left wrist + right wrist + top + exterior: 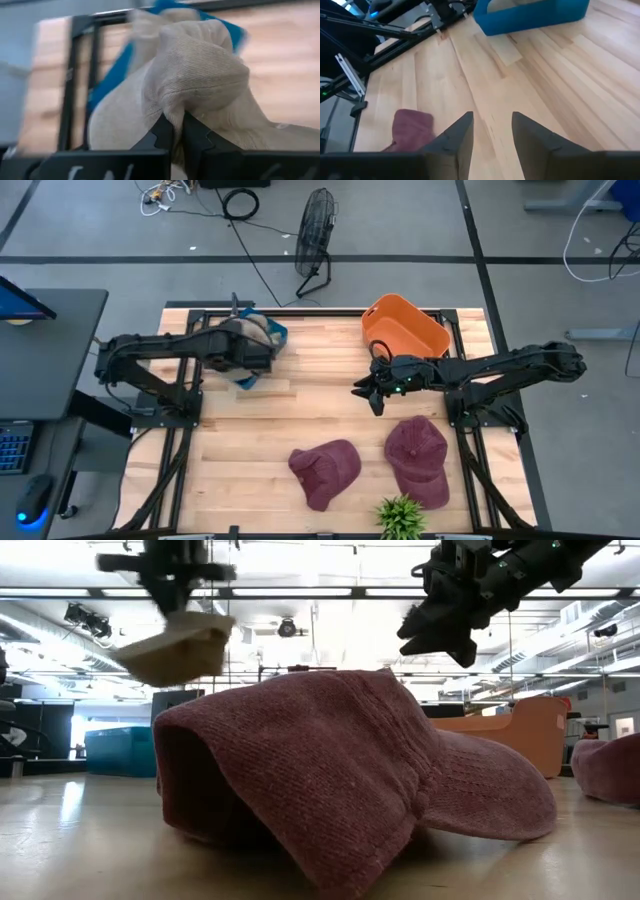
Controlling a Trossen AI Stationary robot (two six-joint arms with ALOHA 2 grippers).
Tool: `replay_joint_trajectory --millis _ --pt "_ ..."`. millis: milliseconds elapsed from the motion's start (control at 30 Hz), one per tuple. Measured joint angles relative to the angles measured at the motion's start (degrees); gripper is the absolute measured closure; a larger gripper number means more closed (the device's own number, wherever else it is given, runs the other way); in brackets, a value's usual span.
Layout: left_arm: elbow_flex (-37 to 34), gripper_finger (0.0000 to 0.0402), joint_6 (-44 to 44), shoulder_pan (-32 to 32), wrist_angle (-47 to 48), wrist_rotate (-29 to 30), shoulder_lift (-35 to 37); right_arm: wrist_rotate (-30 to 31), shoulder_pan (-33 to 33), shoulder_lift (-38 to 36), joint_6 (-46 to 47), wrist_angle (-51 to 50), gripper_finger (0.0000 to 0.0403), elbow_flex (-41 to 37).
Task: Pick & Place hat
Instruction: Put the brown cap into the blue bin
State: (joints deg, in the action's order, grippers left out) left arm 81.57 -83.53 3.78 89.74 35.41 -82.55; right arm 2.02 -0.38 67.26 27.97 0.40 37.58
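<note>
A beige hat (243, 340) hangs in my left gripper (176, 131), which is shut on it, above the blue bin (272, 335) at the table's far left. In the low view the beige hat (176, 648) is well off the table. Two maroon hats lie on the near half of the table, one (326, 470) near the middle and one (418, 458) to its right. My right gripper (369, 396) hovers open over bare wood between the bins, touching nothing. Its wrist view shows the spread fingers (492, 132) and the middle maroon hat (412, 128). My left gripper pinches a bunched fold of the beige hat's cloth (172, 112) between its two fingers (162, 132). In the low view the fingers come from above, pointing down. The hat hangs below them, lifted clear, over the blue bin (112, 75).
An orange bin (404, 330) stands at the far right of the table, behind my right arm. A small green plant (400, 515) sits at the near edge beside the right maroon hat. Bare wood lies across the table's middle and near left.
</note>
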Motion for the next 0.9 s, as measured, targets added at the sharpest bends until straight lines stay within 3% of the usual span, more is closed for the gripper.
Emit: replay_joint_trajectory --millis 367,600,733,900 --pt "-15.6 0.0379 -4.6 13.4 -14.9 -5.2 -0.7 0.0 0.0 0.0 0.0 -1.1 0.0264 0.0" --pt "-23.9 0.0379 -5.9 16.8 -30.0 -5.7 -0.6 0.0 0.0 0.0 0.0 -1.5 0.0264 0.0" --pt "-25.5 0.0379 -5.9 18.2 -34.8 -4.4 -0.6 0.0 0.0 0.0 0.0 -1.5 0.0264 0.0" --pt "-23.2 0.0378 -5.8 18.3 -34.3 -1.3 -0.7 0.0 0.0 0.0 0.0 -1.7 0.0264 0.0"
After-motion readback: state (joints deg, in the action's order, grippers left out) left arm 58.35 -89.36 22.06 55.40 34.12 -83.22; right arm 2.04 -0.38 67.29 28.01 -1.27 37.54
